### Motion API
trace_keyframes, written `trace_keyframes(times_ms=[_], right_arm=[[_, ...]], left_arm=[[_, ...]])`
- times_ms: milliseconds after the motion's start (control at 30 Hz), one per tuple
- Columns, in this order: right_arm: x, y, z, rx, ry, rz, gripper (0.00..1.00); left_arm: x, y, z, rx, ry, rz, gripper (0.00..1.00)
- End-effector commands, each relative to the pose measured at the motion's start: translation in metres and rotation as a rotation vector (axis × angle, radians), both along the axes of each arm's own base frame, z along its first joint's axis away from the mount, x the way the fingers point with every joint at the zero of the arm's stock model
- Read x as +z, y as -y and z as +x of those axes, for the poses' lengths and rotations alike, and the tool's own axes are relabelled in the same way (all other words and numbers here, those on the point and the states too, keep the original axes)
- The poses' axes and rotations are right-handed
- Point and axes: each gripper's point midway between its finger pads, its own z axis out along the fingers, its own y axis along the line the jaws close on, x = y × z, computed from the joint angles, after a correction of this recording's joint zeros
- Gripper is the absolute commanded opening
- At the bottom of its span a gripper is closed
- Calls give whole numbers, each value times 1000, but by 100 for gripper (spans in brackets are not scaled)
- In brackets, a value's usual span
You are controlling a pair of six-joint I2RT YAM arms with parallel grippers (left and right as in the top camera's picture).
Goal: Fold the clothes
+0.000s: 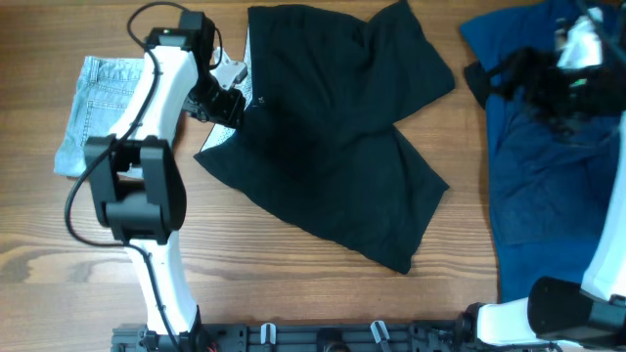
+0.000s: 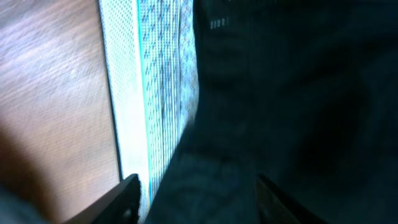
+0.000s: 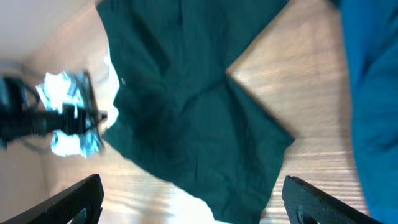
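Observation:
The black shorts (image 1: pixel 333 137) lie spread flat on the wooden table, waistband to the left, legs to the right. My left gripper (image 1: pixel 223 106) is low at the waistband's left edge. In the left wrist view its jaws (image 2: pixel 196 186) are open, with black fabric (image 2: pixel 280 93) and the pale mesh waistband lining (image 2: pixel 143 93) lying between them. My right gripper (image 1: pixel 533 83) hangs high over the royal-blue garment (image 1: pixel 548 156). Its jaws (image 3: pixel 193 193) are wide open and empty. The light-blue denim shorts (image 1: pixel 98 112) lie at the far left.
The royal-blue garment covers the table's right side and shows in the right wrist view (image 3: pixel 373 81). The left arm's white links (image 1: pixel 147 176) stand between the denim shorts and the black shorts. Bare wood (image 1: pixel 293 274) runs along the front.

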Motion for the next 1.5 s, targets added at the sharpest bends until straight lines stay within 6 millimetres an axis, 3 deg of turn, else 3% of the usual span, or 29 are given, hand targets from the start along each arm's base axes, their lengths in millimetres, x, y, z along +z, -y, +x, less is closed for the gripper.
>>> trace_keyframes(times_ms=[0,167,267,433,533,667,733,767,800,867,1000,1100,1200,1300,1367,1467], right_arm=[[-29,-22,1,86,-56,-30,93],[-53,-46,0,137,-99,-26,93],[-60,-44,1,100,-120,-53,92],[-60,-42,4,89,-114,-65,92],[-60,-42,4,89,-115,-65,92],[-60,-42,4,89,-113,-65,91],[-60,-42,4,89,-112,-65,91],[-60,-42,4,89,-112,-65,91],[-60,-42,4,89,-112,-65,91],[-59,-42,5,89,-109,-65,91],[-60,-41,4,90,-113,-70,91],[-61,-39,4,85,-113,-84,91],[-61,-39,5,85,-111,-84,91],[-61,-39,4,85,-113,-84,91],[-61,-38,5,82,-114,-88,92],[-64,-29,5,62,-119,-138,93]], left_arm=[[-2,25,9,-111,41,-147,60],[-18,31,13,-125,36,-184,60],[-29,38,9,-147,11,-227,57],[-33,38,12,-146,22,-226,40],[-37,39,14,-146,23,-232,36],[-51,39,10,-131,-18,-237,47],[-57,41,4,-127,-47,-250,35],[-57,42,4,-129,-49,-252,16],[-55,42,4,-129,-45,-252,4],[-46,42,5,-122,-40,-252,4],[14,40,3,-126,22,-255,4],[48,31,8,-124,113,-229,4],[57,19,10,-105,138,-203,4],[43,-5,14,-69,123,-109,4],[30,-30,29,57,141,-6,4],[12,-44,36,125,124,9,4]])
